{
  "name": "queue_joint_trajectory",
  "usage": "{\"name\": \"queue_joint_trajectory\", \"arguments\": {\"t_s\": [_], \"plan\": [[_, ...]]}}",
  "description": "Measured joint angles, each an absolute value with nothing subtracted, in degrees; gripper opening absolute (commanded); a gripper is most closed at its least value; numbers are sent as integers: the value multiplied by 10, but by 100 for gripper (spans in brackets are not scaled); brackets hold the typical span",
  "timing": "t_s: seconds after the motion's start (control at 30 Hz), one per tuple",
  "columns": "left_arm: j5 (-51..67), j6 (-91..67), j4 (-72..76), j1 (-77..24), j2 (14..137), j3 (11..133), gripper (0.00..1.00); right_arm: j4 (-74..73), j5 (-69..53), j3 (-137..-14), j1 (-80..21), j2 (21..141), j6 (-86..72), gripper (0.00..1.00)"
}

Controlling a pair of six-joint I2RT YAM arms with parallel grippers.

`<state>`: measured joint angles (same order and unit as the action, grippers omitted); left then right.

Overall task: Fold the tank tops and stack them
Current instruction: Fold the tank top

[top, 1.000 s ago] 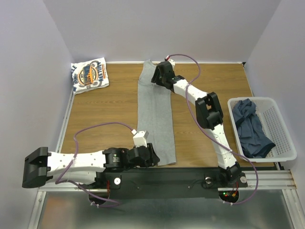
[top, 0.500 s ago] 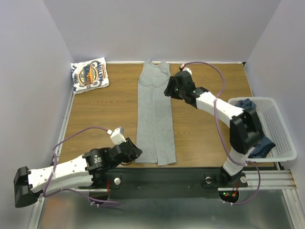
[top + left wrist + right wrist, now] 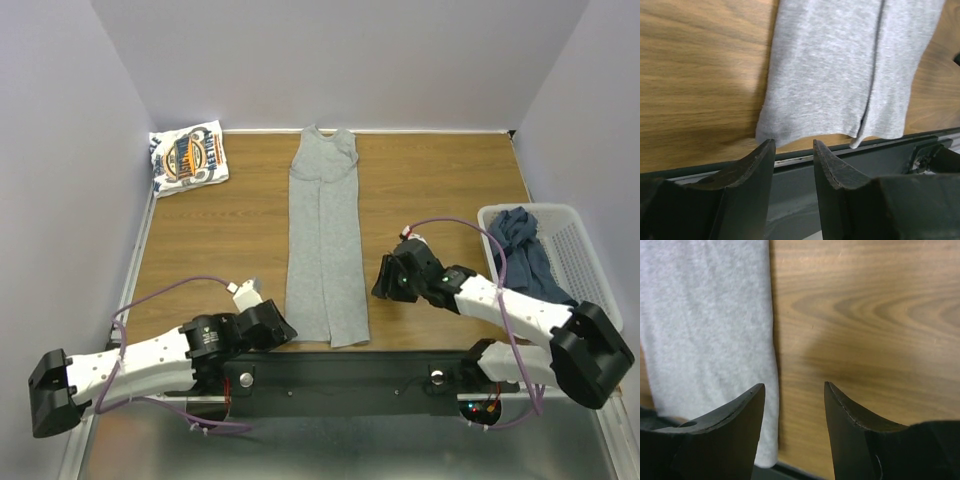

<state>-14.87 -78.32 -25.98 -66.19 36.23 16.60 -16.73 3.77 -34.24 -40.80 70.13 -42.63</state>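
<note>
Grey tank top [image 3: 323,250] flat; left tool [image 3: 794,146], right tool [image 3: 794,387] parted, empty.

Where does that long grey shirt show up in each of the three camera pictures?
Top external: grey tank top, centre, running from far edge to near edge.
Left wrist: grey tank top, upper middle, hem toward the bottom.
Right wrist: grey tank top, left side.
Shared landmark: its hem beside the black rail.
</note>
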Motion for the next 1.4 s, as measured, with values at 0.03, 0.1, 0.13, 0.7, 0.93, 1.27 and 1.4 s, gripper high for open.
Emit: {"name": "queue_joint_trajectory", "arguments": {"t_s": [0.03,0.1,0.13,0.7,0.93,1.27,1.4], "plan": [[-146,-785,-260,-661,368,166,48,-170,32,-331,-408,678,-434,56],[-137,-785,-260,-655,398,167,50,-174,23,-318,-409,653,-444,57],[-134,-785,-261,-650,412,168,51,-174,18,-313,-410,645,-449,57],[-78,-698,-243,-542,517,214,43,-193,-67,-244,-455,604,-515,57],[-51,-675,-243,-541,530,218,39,-188,-75,-244,-499,616,-544,57],[-23,-653,-234,-539,556,226,20,-153,-72,-244,-552,643,-597,53],[-15,-648,-231,-539,553,222,9,-145,-67,-244,-556,653,-613,48]]}}
